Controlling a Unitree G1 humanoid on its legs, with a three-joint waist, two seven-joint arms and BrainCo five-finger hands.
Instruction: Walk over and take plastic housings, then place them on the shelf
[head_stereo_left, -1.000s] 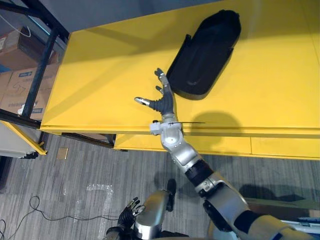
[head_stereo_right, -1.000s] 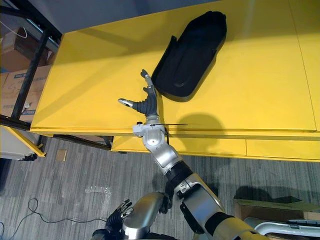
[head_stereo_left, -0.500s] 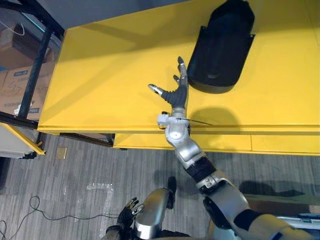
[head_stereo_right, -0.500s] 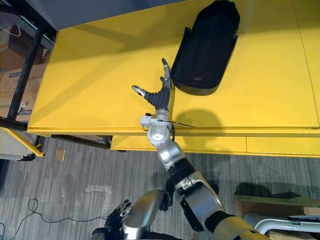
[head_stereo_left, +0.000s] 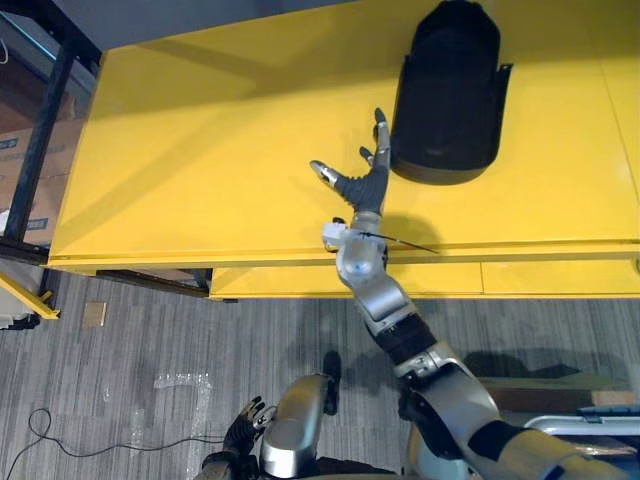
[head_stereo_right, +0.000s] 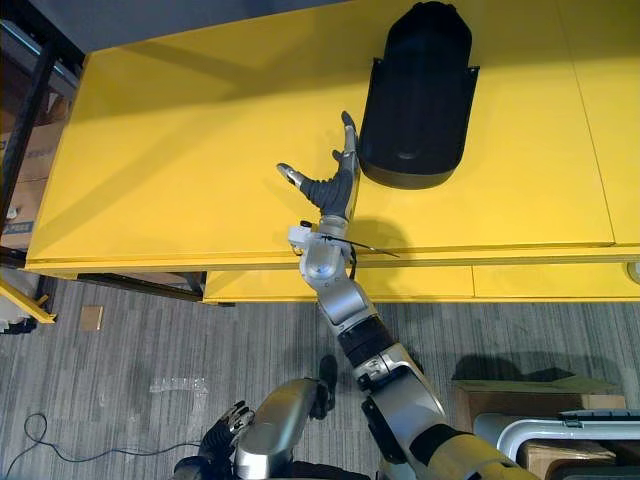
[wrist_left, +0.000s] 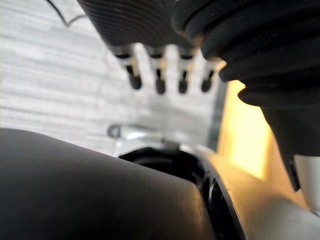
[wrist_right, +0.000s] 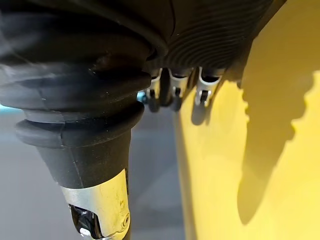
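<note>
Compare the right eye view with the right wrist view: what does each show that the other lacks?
Right eye view: the black plastic housing lying on the yellow table, the right hand open beside its left edge, and the left hand low over the grey floor. Right wrist view: that hand's fingers from close up, straight, near the table. Both: the yellow table and the right hand.
</note>
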